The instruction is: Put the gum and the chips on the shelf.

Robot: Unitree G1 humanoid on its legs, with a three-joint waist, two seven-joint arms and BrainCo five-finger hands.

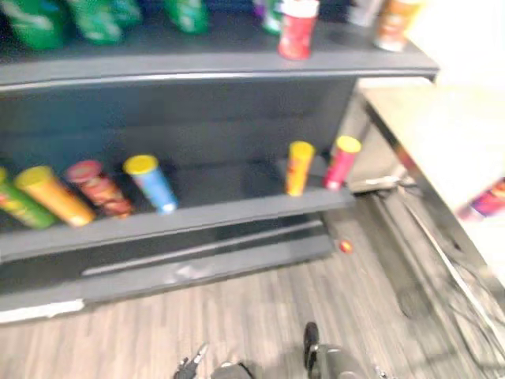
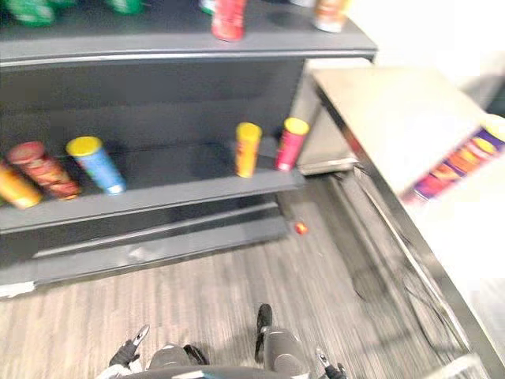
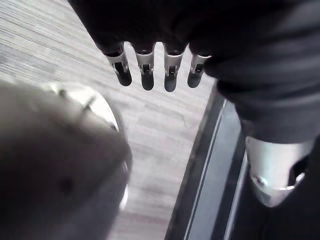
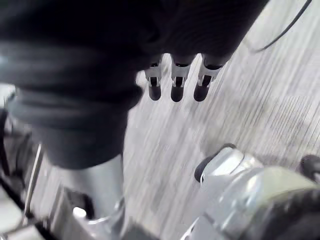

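Note:
A colourful purple, red and yellow can stands on the pale table (image 2: 394, 110) at the right. The dark shelf unit (image 1: 197, 59) stands ahead. My left hand (image 3: 146, 75) hangs over the wooden floor with straight fingers and holds nothing. My right hand (image 4: 176, 85) also hangs over the floor, fingers straight and empty. Both hands are low and far from the table and the shelf.
On the lower shelf board (image 1: 237, 212) a yellow can (image 1: 299, 167) and a pink can (image 1: 342, 162) stand upright; several cans stand at the left, among them a blue one (image 1: 150, 183). A red can (image 1: 298, 29) stands on top. A small red thing (image 1: 346, 246) lies on the floor.

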